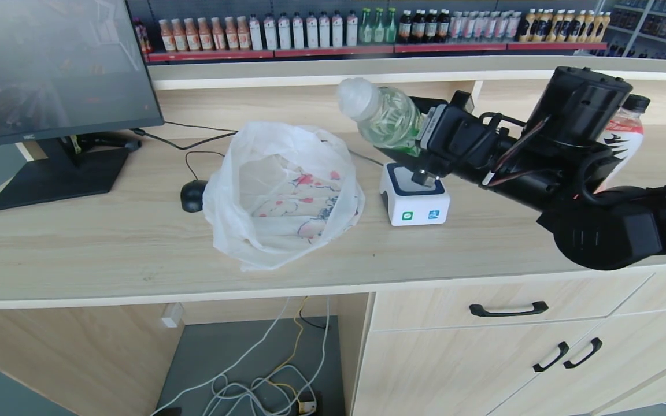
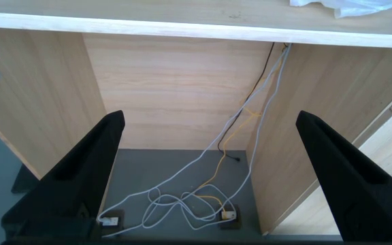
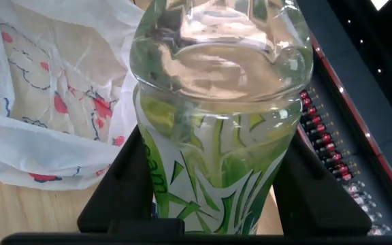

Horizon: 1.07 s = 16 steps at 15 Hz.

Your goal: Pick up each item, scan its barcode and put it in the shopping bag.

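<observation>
My right gripper [image 1: 411, 136] is shut on a clear bottle with a green label [image 1: 382, 114], held tilted in the air above the white barcode scanner box [image 1: 415, 202]. In the right wrist view the bottle [image 3: 216, 129] sits between the dark fingers [image 3: 131, 180], with the shopping bag [image 3: 39, 102] behind it. The white plastic shopping bag [image 1: 281, 190] stands open on the counter just left of the scanner. Another bottle with a white and red label [image 1: 622, 138] stands on the counter behind my right arm. My left gripper [image 2: 216, 177] is open below the counter, facing the cable recess.
A monitor [image 1: 50, 63] on a black stand and a black mouse [image 1: 192, 195] sit at the counter's left. Cables [image 2: 182, 204] lie on the floor under the counter. Drawers with black handles [image 1: 508, 310] are below right. A shelf of bottles [image 1: 367, 26] runs behind.
</observation>
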Motion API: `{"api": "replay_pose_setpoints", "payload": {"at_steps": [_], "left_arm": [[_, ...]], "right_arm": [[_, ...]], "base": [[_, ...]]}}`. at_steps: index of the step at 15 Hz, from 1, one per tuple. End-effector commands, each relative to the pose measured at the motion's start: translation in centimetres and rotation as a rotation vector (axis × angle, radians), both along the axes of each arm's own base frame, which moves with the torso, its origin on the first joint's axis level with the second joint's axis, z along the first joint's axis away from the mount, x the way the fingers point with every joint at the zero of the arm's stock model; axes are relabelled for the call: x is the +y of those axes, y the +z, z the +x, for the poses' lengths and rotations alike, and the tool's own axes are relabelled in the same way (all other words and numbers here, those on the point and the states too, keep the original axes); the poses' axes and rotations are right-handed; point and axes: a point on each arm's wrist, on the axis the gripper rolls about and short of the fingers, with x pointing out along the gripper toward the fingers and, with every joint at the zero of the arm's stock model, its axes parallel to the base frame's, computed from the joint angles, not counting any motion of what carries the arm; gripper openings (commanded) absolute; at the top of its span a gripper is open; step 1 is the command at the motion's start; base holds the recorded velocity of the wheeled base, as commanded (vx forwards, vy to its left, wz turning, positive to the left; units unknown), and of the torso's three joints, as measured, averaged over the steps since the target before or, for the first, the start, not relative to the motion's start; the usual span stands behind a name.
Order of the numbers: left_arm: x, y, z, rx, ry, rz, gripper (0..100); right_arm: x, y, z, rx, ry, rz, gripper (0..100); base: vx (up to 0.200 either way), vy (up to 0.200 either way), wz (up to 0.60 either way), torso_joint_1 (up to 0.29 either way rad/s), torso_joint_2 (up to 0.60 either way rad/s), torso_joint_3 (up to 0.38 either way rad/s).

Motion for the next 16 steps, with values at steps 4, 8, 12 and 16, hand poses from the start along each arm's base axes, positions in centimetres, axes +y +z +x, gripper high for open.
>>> {"api": "replay_pose_setpoints", "payload": {"at_steps": [4, 8, 12, 16], "left_arm": [[0.0, 0.0, 0.0, 0.000, 0.000, 0.000, 100], [0.0, 0.0, 0.0, 0.000, 0.000, 0.000, 100], [0.0, 0.0, 0.0, 0.000, 0.000, 0.000, 100], [0.0, 0.0, 0.0, 0.000, 0.000, 0.000, 100]], "right_arm": [[1.9, -0.4, -3.2, 0.107, 0.007, 0.284, 0], [4.2, -3.1, -6.8, 0.298, 0.099, 0.562, 0], [4.8, -4.7, -8.3, 0.428, 0.227, 0.706, 0], [4.4, -4.3, -8.2, 0.435, 0.237, 0.800, 0]], "base": [[0.000, 0.000, 0.00, 0.000, 0.00, 0.000], [0.000, 0.000, 0.00, 0.000, 0.00, 0.000], [0.000, 0.000, 0.00, 0.000, 0.00, 0.000], [0.000, 0.000, 0.00, 0.000, 0.00, 0.000]]}}
